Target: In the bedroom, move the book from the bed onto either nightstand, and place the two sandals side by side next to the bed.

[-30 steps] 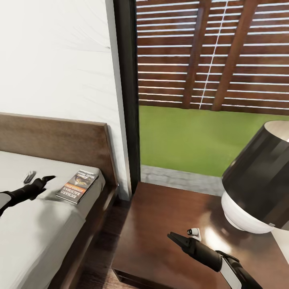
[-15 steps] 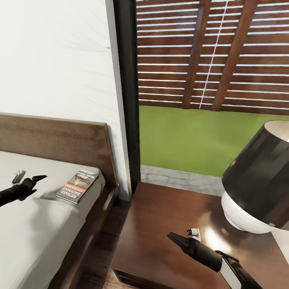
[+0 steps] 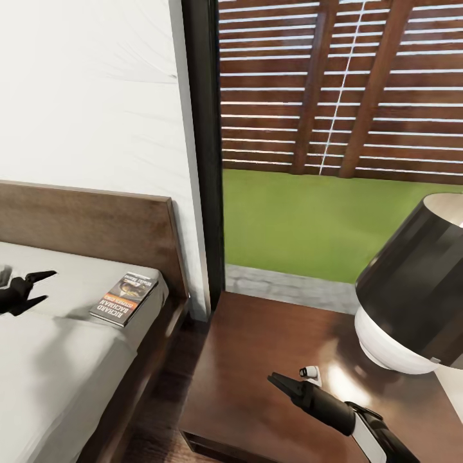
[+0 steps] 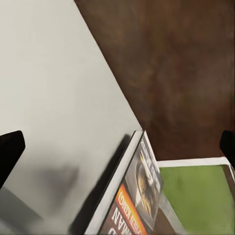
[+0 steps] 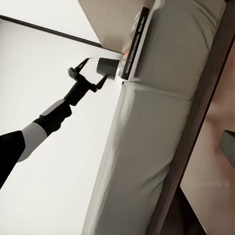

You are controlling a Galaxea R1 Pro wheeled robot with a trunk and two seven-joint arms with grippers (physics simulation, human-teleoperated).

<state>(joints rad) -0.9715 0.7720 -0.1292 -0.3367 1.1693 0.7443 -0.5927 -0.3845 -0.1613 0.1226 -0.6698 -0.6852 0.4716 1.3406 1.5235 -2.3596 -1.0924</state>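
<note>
Now left gripper (image 3: pixel 38 287) withdrawn, opened; book (image 3: pixel 124 298) unmoved

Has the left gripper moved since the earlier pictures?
Yes. The left gripper has drawn back from the book, which lies unmoved on the bed, and opened.

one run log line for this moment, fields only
left gripper: open, short of book | book: flat on bed | right gripper: open, over nightstand

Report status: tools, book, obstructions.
Left tool open, short of the dark-grey paperback book lying flat on the light-grey mattress. Right tool open over the dark-brown nightstand. No obstruction between.
</note>
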